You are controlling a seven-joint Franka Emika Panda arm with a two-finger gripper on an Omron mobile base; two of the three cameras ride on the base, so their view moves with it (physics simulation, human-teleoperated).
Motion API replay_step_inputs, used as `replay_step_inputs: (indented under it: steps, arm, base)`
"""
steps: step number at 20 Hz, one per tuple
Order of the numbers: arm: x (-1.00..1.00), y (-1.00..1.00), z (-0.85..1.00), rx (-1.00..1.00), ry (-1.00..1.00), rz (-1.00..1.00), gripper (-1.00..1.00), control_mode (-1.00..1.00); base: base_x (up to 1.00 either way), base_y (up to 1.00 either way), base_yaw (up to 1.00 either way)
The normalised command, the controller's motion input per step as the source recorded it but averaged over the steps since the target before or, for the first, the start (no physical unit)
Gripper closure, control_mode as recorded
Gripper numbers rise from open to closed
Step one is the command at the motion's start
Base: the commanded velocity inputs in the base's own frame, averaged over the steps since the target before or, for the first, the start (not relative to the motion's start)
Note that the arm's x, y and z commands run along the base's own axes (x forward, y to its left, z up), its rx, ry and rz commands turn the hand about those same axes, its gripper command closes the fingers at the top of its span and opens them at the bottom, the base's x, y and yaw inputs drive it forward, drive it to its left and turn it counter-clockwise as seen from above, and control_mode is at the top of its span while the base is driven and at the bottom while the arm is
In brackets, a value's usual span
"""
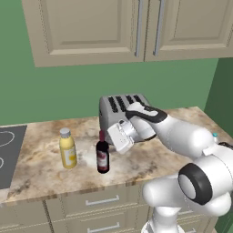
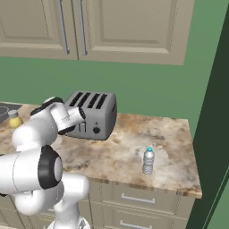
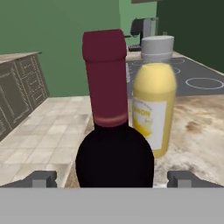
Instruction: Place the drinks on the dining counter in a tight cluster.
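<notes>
We find the yellow bottle [image 1: 67,148] upright beyond and left of the gripper [image 1: 113,137], and the wine bottle [image 1: 103,154] standing between its spread, empty fingers (neither touching the glass). We judge a high or off-centre closure could tip this tall, narrow bottle into its yellow neighbour. Dark glass, red cap and label, intact. The water bottle [image 2: 148,160] stands well right, behind the arm.

Glossy dark glass wine bottle [image 3: 114,153] with a matt red cap; smooth yellow plastic bottle [image 3: 154,107] with a paper-like label and grey cap; clear ribbed plastic water bottle [image 2: 148,161]; brushed metal toaster [image 2: 91,115]; polished marbled stone tabletop [image 1: 45,154]
</notes>
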Motion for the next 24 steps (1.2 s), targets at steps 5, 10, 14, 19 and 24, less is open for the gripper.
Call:
replay_step_inputs:
  steps: [5,10,14,19,24]
  arm:
    - [0.07,0.07,0.0,0.0,0.02,0.0,-1.0,-1.0]
    - [0.01,0.12,0.0,0.0,0.04,0.0,-1.0,-1.0]
    - [0.0,0.11,-0.01,0.0,0.04,0.0,-1.0,-1.0]
    - [0.0,0.0,0.0,0.0,0.0,0.0,-1.0,-1.0]
    - [0.0,0.0,0.0,0.0,0.0,0.0,1.0,-1.0]
  base:
    - [0.0,0.0,0.0]
    - [0.0,0.0,0.0]
    - [0.0,0.0,0.0]
    - [0.0,0.0,0.0]
    - [0.0,0.0,0.0]
